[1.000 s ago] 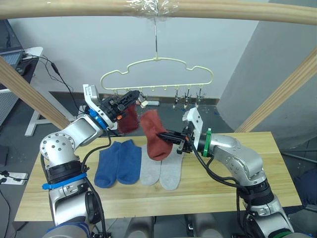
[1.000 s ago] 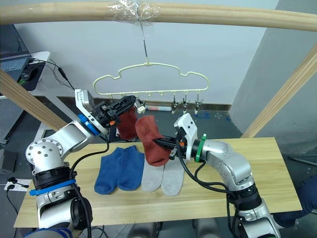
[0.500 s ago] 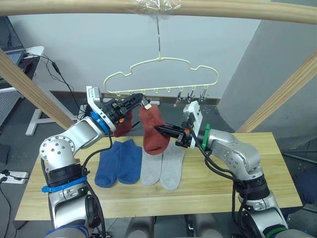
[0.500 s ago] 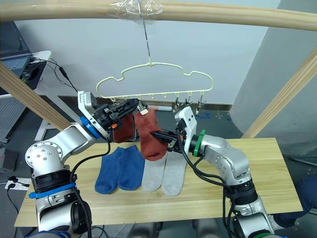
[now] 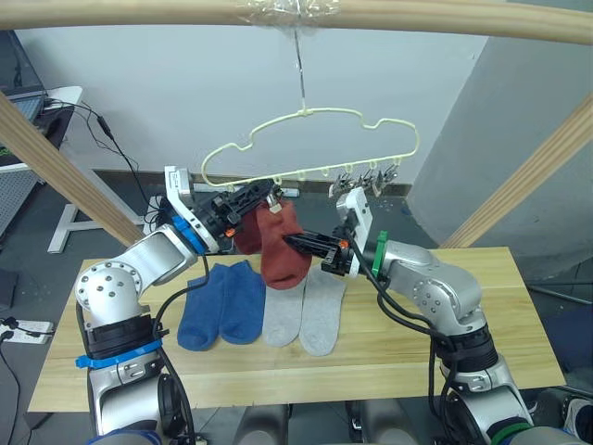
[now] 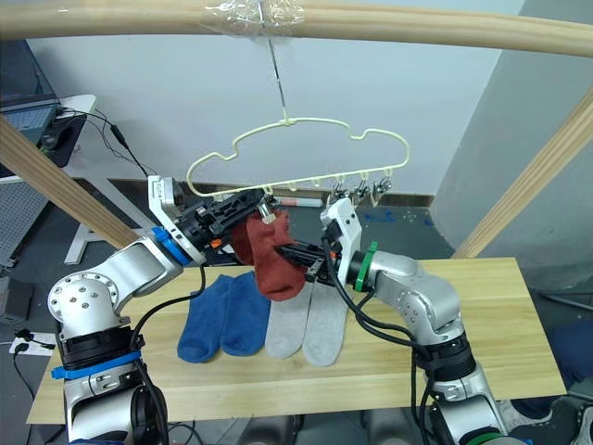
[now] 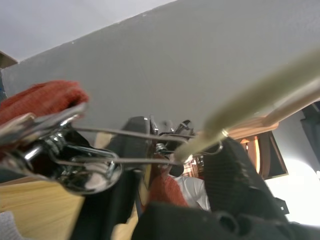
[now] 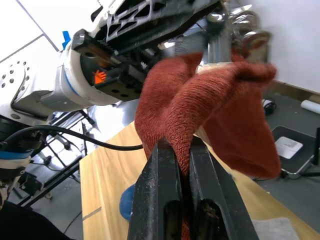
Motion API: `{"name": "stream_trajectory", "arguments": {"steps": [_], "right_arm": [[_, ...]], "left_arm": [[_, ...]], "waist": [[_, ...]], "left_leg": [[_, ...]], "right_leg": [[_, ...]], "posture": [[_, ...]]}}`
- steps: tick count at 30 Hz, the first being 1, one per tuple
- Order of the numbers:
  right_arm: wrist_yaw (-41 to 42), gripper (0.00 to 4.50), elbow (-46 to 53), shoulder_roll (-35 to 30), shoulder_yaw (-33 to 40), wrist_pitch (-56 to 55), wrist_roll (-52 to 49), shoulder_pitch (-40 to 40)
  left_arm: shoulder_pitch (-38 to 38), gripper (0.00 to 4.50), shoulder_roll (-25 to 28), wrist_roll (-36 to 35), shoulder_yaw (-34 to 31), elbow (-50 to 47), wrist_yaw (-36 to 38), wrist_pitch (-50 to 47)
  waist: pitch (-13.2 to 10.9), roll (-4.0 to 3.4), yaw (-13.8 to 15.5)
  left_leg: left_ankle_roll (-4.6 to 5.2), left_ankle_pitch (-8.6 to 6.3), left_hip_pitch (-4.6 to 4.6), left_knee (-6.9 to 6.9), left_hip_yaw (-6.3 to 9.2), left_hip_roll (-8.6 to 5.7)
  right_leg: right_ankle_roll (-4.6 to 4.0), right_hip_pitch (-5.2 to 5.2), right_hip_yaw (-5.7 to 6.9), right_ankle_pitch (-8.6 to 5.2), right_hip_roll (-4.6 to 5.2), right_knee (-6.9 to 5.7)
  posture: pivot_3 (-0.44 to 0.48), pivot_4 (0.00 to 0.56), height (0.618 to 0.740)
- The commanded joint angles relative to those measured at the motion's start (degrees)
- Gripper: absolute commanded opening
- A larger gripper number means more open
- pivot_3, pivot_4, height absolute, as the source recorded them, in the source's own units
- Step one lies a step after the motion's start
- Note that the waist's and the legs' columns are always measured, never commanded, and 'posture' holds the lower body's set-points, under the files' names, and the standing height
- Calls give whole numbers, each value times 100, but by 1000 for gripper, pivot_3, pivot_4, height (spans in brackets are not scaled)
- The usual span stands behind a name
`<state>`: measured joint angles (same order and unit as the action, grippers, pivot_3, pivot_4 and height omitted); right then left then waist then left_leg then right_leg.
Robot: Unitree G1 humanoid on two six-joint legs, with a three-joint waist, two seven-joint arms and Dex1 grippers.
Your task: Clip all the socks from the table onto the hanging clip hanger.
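Rust sock [image 5: 283,248] — pinched by right gripper [image 5: 301,243], arm raised | left gripper [image 5: 257,195] at hanger clip [image 5: 271,192], opening

Metal clip [image 7: 65,165] close up, rust red sock [image 7: 37,98] beside it, pale-yellow hanger wire [image 7: 260,92] slanting across

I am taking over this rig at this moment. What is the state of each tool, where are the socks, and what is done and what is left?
Right tool: shut on a rust red sock, lifted up to the clip hanger's clips.
Left tool: up at a metal clip at the hanger's left end; it is partly open and still opening. A second rust red sock hangs just behind it, apparently already clipped.
On the table: two blue socks and two light grey socks, side by side.
Done: probably one red sock.
Left: clip the held red sock, then the four on the table.
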<state>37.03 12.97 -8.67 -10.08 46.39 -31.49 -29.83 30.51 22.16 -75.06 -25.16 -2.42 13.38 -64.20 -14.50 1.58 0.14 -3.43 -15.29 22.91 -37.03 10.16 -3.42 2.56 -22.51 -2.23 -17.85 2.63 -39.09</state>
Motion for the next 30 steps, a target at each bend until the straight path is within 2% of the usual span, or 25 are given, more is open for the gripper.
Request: {"name": "stream_trajectory", "arguments": {"steps": [1,2,7,14,18,22,27,28,30], "right_arm": [[-55,0,182,42,-198,8,11,52],[-101,0,178,68,-257,94,2,66],[-390,0,18,387,-289,454,-119,64],[-660,0,-354,768,-69,664,-140,-28],[-732,1065,-469,904,79,740,-216,-84],[-779,2536,-515,928,139,776,-236,-98],[-707,4318,-385,407,-72,527,157,105],[-675,4459,-327,248,-126,428,261,183],[-568,4459,-152,-126,-183,274,404,394]], "left_arm": [[51,3164,372,246,61,-405,320,272],[22,3434,514,376,117,-433,412,284],[-37,3434,987,587,226,-455,856,287],[-86,3434,1351,828,432,-674,1367,342],[-259,3471,1484,1144,578,-763,1628,513],[-573,3471,1724,1684,830,-962,2024,857],[-1053,3471,2087,2808,1253,-1228,2480,1807],[-1163,3471,2174,3056,1371,-1273,2566,1995],[-1286,3471,2170,3246,1429,-1380,2567,2160]], "waist": [[0,0,-6],[0,0,-9],[0,0,-12],[0,-1,-14],[0,-1,-14],[-1,-2,-29],[-2,-4,-26],[-2,-4,-26],[-3,-6,-11]], "left_leg": [[0,0,0,1,0,0],[0,0,0,2,0,0],[-1,1,0,7,-5,1],[-5,3,-1,7,-1,1],[-5,3,-1,9,-3,2],[-6,3,-1,14,-4,3],[-5,3,0,17,-8,3],[-5,3,0,17,-9,3],[-5,3,0,22,-13,3]], "right_leg": [[0,-1,0,0,0,0],[0,-3,-1,0,0,-1],[0,-9,-4,0,0,-1],[-6,-11,-3,3,-1,-5],[-6,-14,-5,3,-1,-5],[-6,-18,-6,3,-1,-4],[-6,-23,-9,3,-1,-2],[-6,-22,-9,3,0,-2],[-6,-23,-13,3,0,2]], "posture": [[127,256,740],[128,256,740],[141,256,740],[150,255,740],[150,255,740],[140,251,740],[138,251,740],[138,251,740],[138,251,740]]}}
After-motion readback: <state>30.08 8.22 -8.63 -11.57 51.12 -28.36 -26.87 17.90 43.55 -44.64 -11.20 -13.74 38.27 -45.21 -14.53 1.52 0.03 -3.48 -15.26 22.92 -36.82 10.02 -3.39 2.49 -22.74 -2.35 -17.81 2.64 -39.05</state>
